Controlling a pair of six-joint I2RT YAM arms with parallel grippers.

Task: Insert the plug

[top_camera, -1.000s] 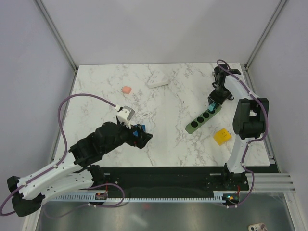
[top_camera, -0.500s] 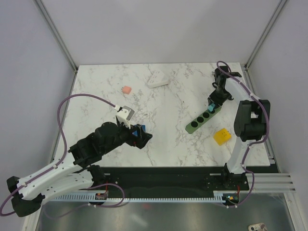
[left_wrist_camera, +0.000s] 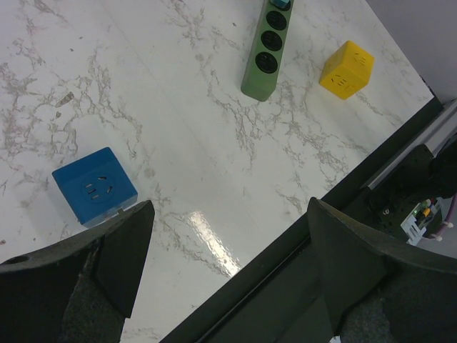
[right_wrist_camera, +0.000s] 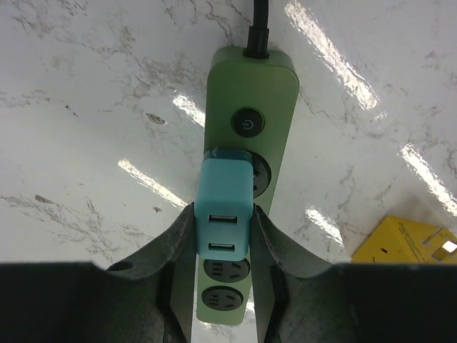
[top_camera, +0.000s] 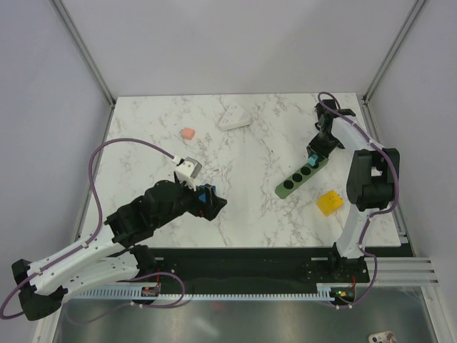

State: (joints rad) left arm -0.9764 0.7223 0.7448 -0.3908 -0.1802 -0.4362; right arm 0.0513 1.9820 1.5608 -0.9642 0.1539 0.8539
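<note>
Turquoise plastic plug (right_wrist_camera: 225, 207), a small oblong block with two slots on its upturned face, pinched at its sides by the right jaws, one dark finger (right_wrist_camera: 175, 271) against each flank. Held directly over the long green power strip (right_wrist_camera: 275, 86), above the socket next to the round switch, its far end covering part of that socket. Pins hidden; whether seated in the strip or only hovering cannot be told from the wrist view. Two more sockets visible past the plug, between the fingers. Black cable (right_wrist_camera: 258, 25) leaving the strip's end beyond the switch. Seen from overhead, plug at the strip's far end, toward the right rear of the white marble worktop (top_camera: 243, 157).

Wide-spread left jaws gripping nothing, over the near middle of the worktop, well apart from the plug. Deep-blue cube (left_wrist_camera: 94, 187) with a socket face lying flat on the marble just beside one fingertip (left_wrist_camera: 121, 250), at the edge of the gap. Yellow cube (left_wrist_camera: 346, 69) near the strip's near end, not touching it. Small pink block (top_camera: 188, 133) and white block (top_camera: 233, 120) toward the rear, apart from both arms.
</note>
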